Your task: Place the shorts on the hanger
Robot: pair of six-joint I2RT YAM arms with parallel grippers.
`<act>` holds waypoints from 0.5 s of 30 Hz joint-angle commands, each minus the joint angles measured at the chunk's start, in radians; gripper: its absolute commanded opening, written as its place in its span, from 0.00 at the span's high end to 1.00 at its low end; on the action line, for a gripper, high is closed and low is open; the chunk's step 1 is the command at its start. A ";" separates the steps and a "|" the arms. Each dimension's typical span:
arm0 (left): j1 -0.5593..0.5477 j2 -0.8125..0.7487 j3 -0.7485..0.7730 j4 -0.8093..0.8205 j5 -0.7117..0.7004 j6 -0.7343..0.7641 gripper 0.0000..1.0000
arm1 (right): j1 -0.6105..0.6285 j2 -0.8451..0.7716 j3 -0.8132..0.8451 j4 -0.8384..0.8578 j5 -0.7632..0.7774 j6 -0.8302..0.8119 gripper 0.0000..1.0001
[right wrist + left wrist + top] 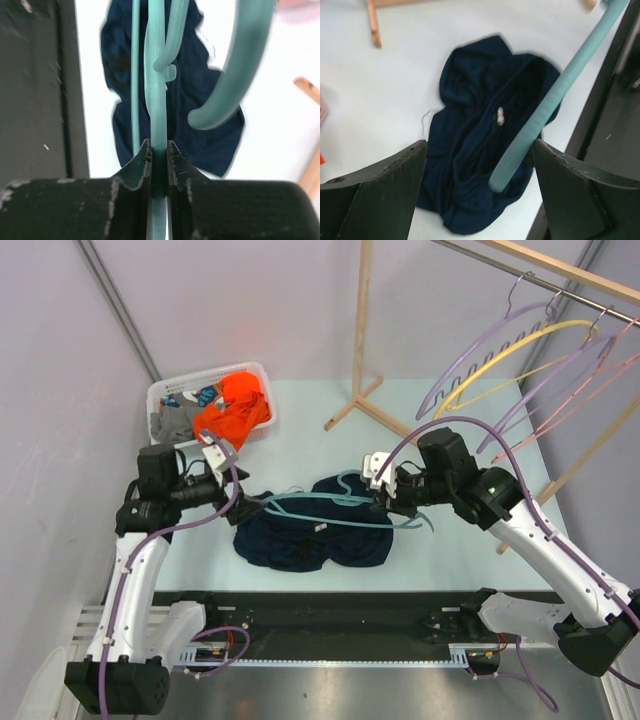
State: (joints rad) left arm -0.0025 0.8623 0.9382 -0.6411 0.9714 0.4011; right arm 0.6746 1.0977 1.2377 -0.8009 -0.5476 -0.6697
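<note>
Robotics lab setup, not a home: plain partition walls [250, 300] behind the table [300, 410], arms' base rail [340, 662] along its near edge, wooden rack [362, 330] at its far-right corner.

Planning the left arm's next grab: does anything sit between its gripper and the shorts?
Yes. The hanger has its free end crossing between the open fingers of the left gripper, above the left side of the shorts. The right gripper pinches the hanger near its hook. The near part of the shorts lies uncovered.
</note>
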 commanded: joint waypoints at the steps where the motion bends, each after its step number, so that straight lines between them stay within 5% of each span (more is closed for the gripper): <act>1: -0.001 0.007 -0.028 -0.186 -0.086 0.363 0.12 | 0.055 0.013 0.009 -0.083 0.198 -0.120 1.00; 9: -0.001 0.066 -0.111 -0.213 -0.088 0.577 0.27 | 0.132 0.093 0.029 -0.100 0.368 -0.203 1.00; 15: -0.001 0.096 -0.173 -0.184 -0.083 0.760 0.29 | 0.134 0.137 0.055 -0.067 0.377 -0.196 1.00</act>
State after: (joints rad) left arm -0.0025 0.9474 0.7986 -0.8436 0.8734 0.9710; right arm 0.8036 1.2247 1.2377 -0.9009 -0.2092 -0.8478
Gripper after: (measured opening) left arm 0.719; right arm 0.111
